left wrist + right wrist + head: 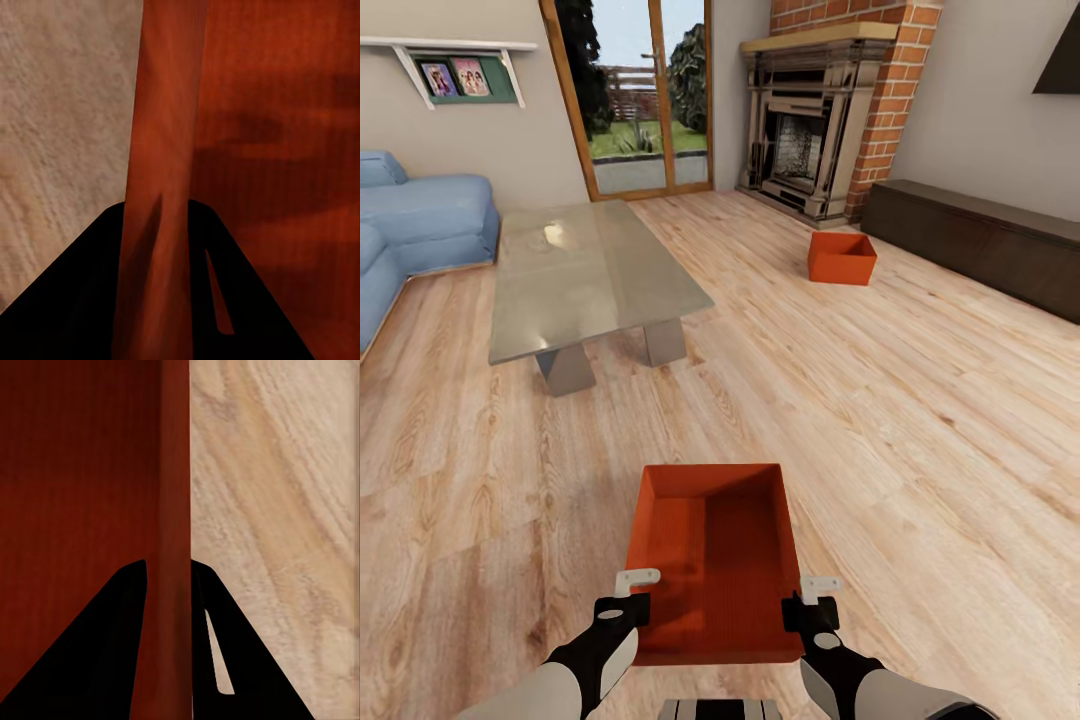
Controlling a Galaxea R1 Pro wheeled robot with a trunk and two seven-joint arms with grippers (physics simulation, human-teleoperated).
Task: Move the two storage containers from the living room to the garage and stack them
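Observation:
One orange-red storage container (715, 560) sits open-top just in front of me over the light wood plank floor of the living room. My left gripper (630, 605) is shut on its left wall (161, 135), one finger on each side. My right gripper (806, 606) is shut on its right wall (174, 472) the same way. The ribbed inside bottom (75, 472) shows beside that wall. The other storage container (842, 257) rests on the floor far ahead to the right, near the brick fireplace (815, 140).
A glass coffee table (585, 270) stands ahead to the left, with a blue sofa (415, 225) beyond it. Wood-framed glass doors (630, 95) are at the back. A low dark cabinet (985, 240) runs along the right wall. Open plank floor (880, 420) lies between the two containers.

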